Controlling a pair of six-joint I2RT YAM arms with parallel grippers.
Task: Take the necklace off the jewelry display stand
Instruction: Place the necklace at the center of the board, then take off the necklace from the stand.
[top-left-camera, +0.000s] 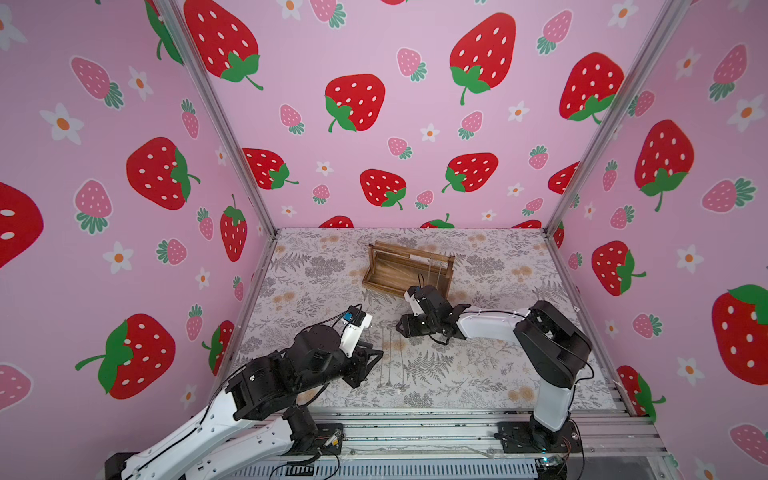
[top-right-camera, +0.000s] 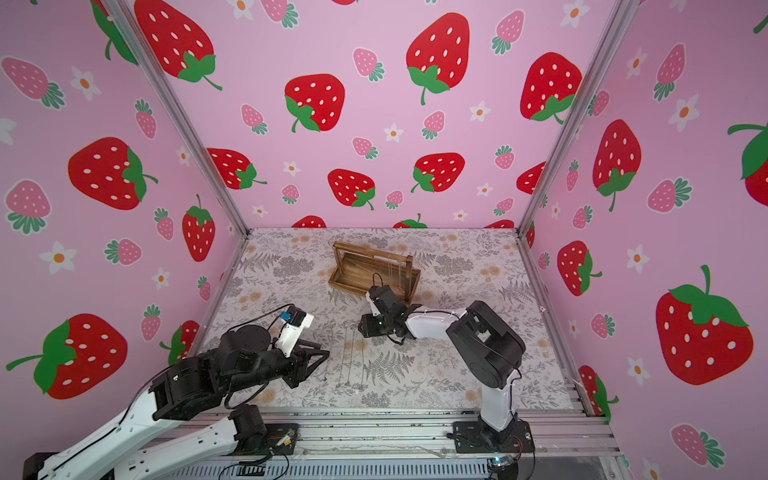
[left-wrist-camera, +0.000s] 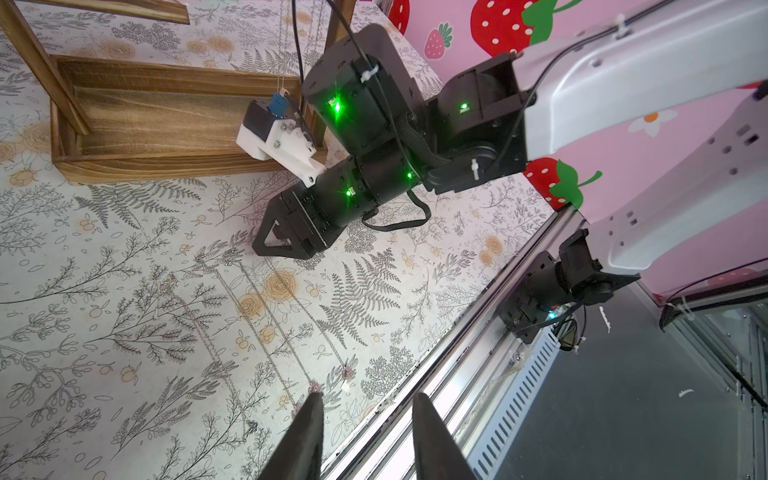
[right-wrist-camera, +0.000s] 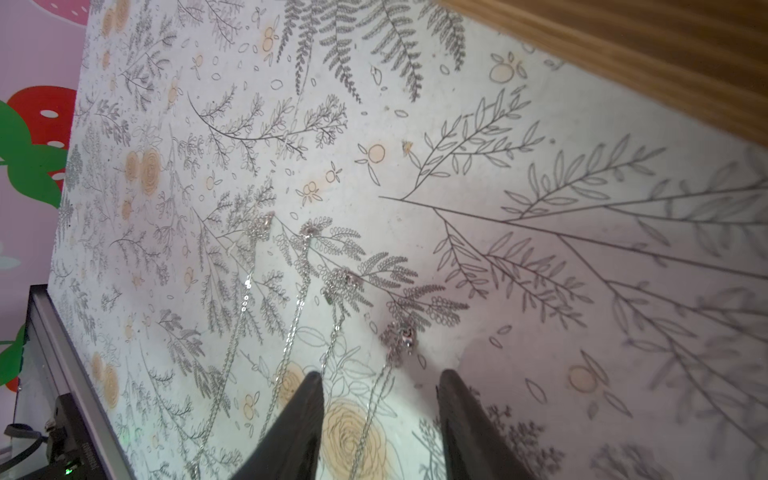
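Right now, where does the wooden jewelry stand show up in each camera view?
Both top views: jewelry display stand just below picture centre.
Left wrist: upper left of the picture, tray and upright showing.
Right wrist: only a wooden edge, upper right corner.
Shared landmark: silver necklaces lying flat before the stand.

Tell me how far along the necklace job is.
Left: four necklaces lie flat on the table. In hand: nothing; the right gripper hangs open over one of them, the left gripper open and empty. Done: thin chains hang from the stand.
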